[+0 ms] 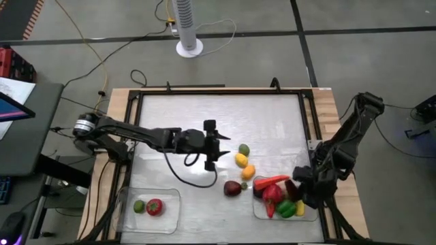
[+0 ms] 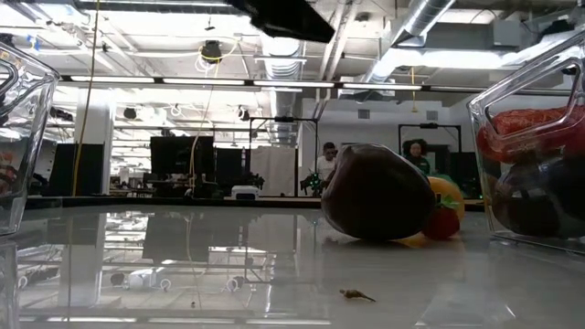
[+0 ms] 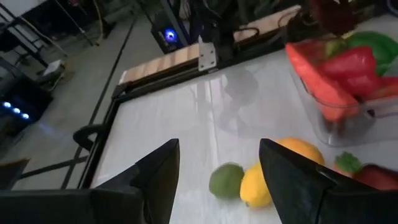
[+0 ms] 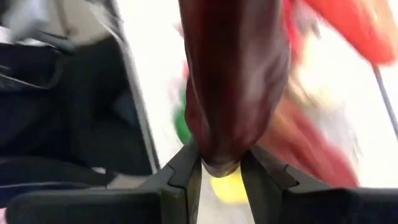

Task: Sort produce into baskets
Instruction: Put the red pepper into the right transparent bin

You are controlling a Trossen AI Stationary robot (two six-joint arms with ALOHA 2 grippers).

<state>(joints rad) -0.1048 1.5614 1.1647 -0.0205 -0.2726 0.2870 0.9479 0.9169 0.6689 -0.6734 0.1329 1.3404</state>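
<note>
The left end effector (image 1: 216, 145) hovers with its fingers apart and empty over mid-worktop (image 1: 204, 112), near the lime (image 1: 244, 149) and two yellow pieces (image 1: 241, 160). The right end effector (image 4: 221, 163), over the right basket (image 1: 310, 218) of peppers, pinches a dark purple piece (image 4: 236, 81). The left basket (image 1: 170, 204) holds a lime and a red apple (image 1: 154, 207)

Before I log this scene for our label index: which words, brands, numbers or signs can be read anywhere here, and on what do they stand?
None can be read.
Produce, both baskets, the table: no print shows.
Papers left of the table: marks too small to read.
Room behind, low view: no legible sign.
</note>
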